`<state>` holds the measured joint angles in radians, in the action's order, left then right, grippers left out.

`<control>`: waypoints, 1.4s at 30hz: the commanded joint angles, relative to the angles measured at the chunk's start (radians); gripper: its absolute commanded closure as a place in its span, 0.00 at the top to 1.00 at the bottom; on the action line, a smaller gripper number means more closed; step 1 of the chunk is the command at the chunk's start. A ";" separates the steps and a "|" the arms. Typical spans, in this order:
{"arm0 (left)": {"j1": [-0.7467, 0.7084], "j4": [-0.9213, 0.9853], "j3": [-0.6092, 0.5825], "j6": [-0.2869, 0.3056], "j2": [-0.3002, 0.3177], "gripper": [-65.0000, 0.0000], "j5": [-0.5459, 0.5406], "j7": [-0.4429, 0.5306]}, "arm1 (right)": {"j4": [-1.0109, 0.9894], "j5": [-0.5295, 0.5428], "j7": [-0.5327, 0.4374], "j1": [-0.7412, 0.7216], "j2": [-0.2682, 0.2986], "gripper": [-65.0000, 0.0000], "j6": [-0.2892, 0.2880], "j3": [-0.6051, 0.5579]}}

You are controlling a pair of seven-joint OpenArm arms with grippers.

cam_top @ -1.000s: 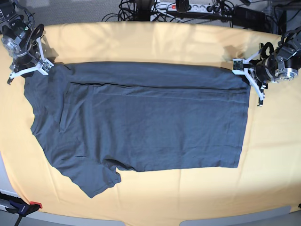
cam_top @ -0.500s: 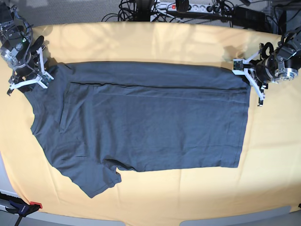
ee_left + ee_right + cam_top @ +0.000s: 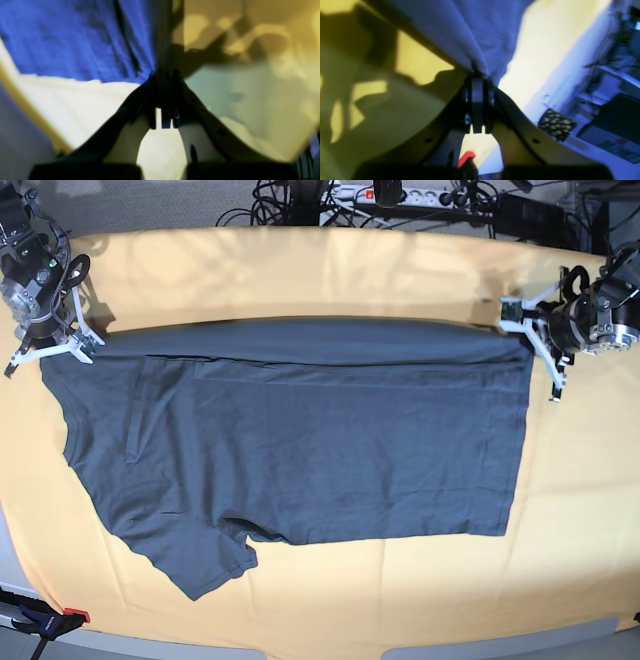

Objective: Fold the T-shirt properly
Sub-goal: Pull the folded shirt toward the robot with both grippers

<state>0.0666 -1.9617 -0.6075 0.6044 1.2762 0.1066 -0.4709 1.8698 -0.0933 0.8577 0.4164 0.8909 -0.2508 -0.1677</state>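
Yellow cloth covers the table (image 3: 330,610), and near the lower left of the base view a short sleeve of the T-shirt (image 3: 300,430) juts toward the front edge. The dark slate-grey garment lies spread flat across the middle of the frame, collar end to the left, hem to the right, lightly creased, with a narrow band along its far edge already turned over.

Soft, light cotton like this will likely sag and drag between two held points, so it is best taken at the corners of the far edge and kept taut while it is carried over.

At the upper right, the left gripper (image 3: 528,330) has its jaws pressed together on the hem-end corner of that far edge; the left wrist view shows cloth bunching into the closed fingertips. At the upper left, the right gripper (image 3: 80,345) pinches the shoulder-end corner, fabric gathering into its shut jaws in the right wrist view. Beyond the table, cables and a power strip (image 3: 400,195) crowd the top of the frame.
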 commanded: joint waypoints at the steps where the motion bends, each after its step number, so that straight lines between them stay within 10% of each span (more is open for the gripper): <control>1: 0.014 -0.023 0.013 0.014 0.039 0.00 -0.018 -0.004 | 0.010 -0.011 0.028 -0.008 0.024 0.00 0.001 0.011; 18: 0.014 -0.124 0.013 0.094 0.159 0.00 -0.202 0.001 | 0.159 0.203 0.132 0.182 0.209 0.00 -0.004 0.011; 42: -0.132 -0.224 0.013 0.094 0.277 0.00 -0.344 -0.080 | 0.218 0.295 0.255 0.307 0.259 0.00 -0.109 0.011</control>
<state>-0.0727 -2.1777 -0.6037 0.6918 1.5436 -0.2386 -0.5434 2.0758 0.2111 1.0912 0.7258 1.1297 -0.3614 -0.1680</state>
